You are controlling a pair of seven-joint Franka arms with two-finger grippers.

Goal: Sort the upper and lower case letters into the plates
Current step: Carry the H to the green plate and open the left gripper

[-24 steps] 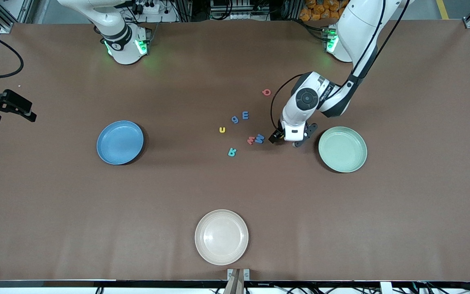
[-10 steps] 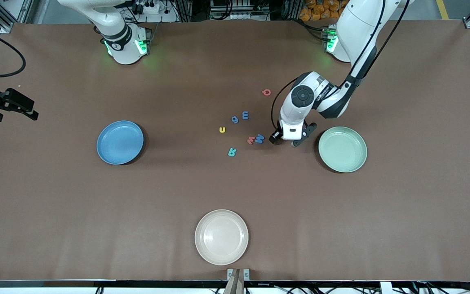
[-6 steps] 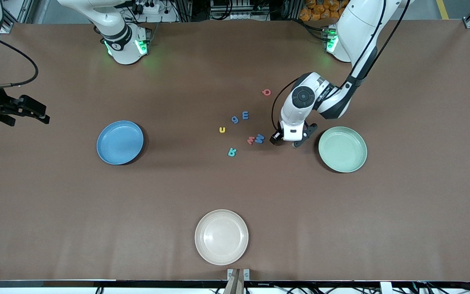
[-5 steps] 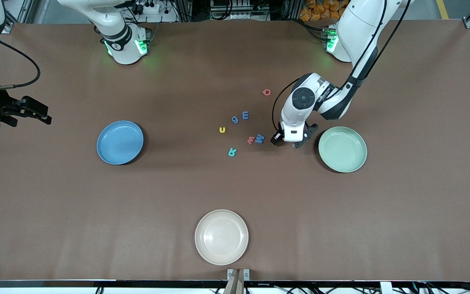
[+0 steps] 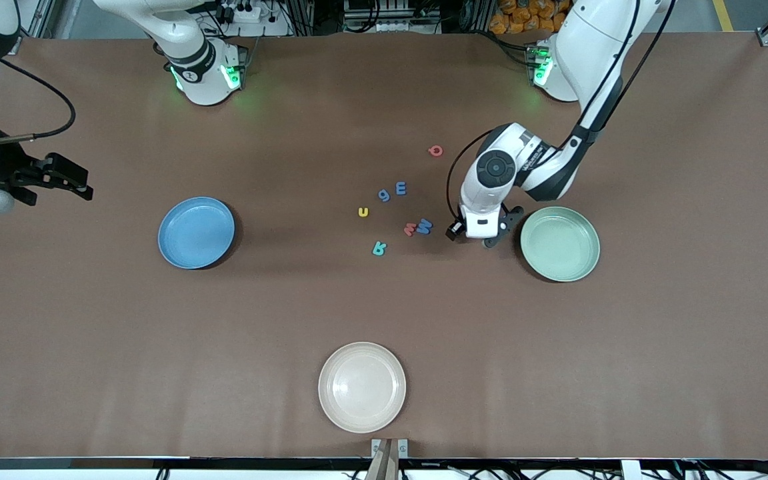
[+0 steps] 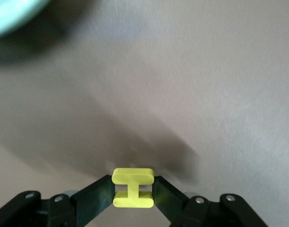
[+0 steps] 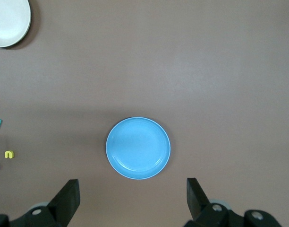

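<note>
My left gripper (image 5: 472,235) is shut on a yellow bar-ended letter (image 6: 132,188) and holds it over the bare table beside the mint green plate (image 5: 560,243), whose rim shows in the left wrist view (image 6: 7,12). The held letter is hidden in the front view. Loose letters lie on the table: red (image 5: 435,150), blue E (image 5: 401,189), blue g (image 5: 384,195), yellow n (image 5: 363,212), red w (image 5: 411,229), blue M (image 5: 424,227), teal R (image 5: 379,249). My right gripper (image 5: 67,181) is open and empty at the right arm's end of the table, with the blue plate (image 7: 138,148) in its wrist view.
A cream-white plate (image 5: 362,387) sits near the front edge of the table and also shows in the right wrist view (image 7: 7,19). The blue plate (image 5: 196,232) stands between the letters and the right arm's end of the table.
The right arm has swung in from the table's end toward the blue plate. The left gripper has shifted slightly toward the mint plate with the yellow letter.
</note>
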